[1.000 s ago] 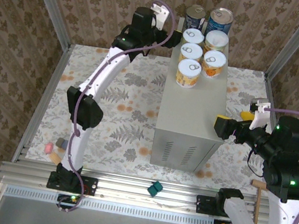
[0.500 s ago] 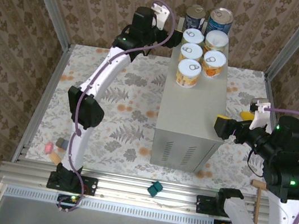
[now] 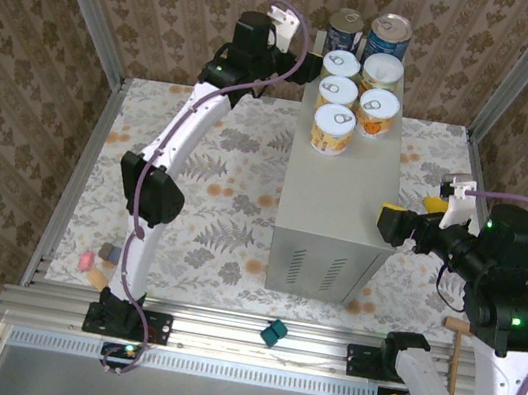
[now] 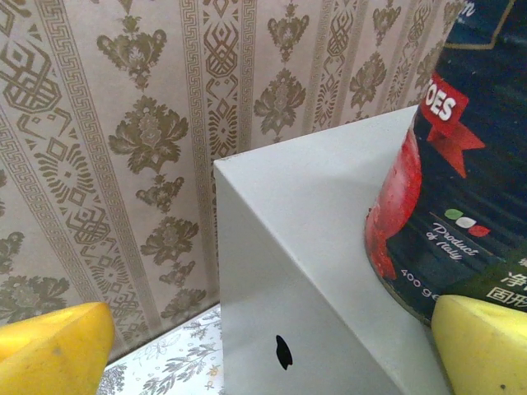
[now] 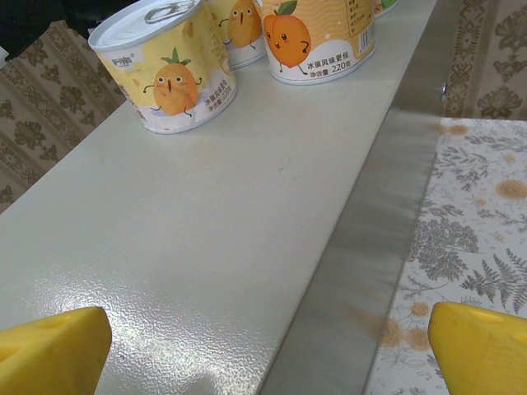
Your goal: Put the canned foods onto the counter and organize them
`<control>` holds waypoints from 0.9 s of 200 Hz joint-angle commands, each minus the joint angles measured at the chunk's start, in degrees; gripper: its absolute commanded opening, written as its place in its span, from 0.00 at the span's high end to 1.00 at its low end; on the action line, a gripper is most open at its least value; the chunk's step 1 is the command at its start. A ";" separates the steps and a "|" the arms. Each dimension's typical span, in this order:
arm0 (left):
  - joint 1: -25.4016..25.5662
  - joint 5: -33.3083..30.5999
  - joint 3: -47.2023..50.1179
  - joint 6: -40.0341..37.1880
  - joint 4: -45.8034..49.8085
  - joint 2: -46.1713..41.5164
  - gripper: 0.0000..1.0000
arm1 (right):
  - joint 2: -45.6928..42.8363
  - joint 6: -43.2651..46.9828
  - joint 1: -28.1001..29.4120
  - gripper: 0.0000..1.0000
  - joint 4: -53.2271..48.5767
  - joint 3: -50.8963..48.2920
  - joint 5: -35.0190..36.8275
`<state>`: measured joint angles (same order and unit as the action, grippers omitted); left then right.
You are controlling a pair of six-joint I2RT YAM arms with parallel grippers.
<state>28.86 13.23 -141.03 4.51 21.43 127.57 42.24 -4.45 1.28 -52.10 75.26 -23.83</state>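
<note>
You see seven canned foods (image 3: 336,92) standing in two columns at the far end of the grey counter (image 3: 334,204): two dark blue tins (image 3: 388,38) at the back, five yellow-labelled ones (image 3: 334,129) in front. Your left gripper (image 3: 307,63) hovers just beside the counter's far left edge, fingers (image 4: 53,350) spread, a blue tin close by. Your right gripper (image 3: 414,212) sits at the near right corner, fingers (image 5: 49,354) wide apart, holding nothing
</note>
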 commanded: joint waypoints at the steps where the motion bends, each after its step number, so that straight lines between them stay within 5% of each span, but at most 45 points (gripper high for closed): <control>1: -0.12 1.86 -1.54 -0.06 1.35 1.46 0.00 | -0.80 0.93 0.36 0.00 -1.21 -0.47 0.90; 180: -0.02 1.56 -3.88 0.15 3.49 2.58 0.00 | -0.84 1.09 0.50 0.00 -1.18 -0.66 1.18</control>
<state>28.82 15.20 -143.90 4.56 22.59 129.32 41.98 -4.43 1.39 -52.12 75.26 -23.27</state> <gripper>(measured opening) 0.999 0.999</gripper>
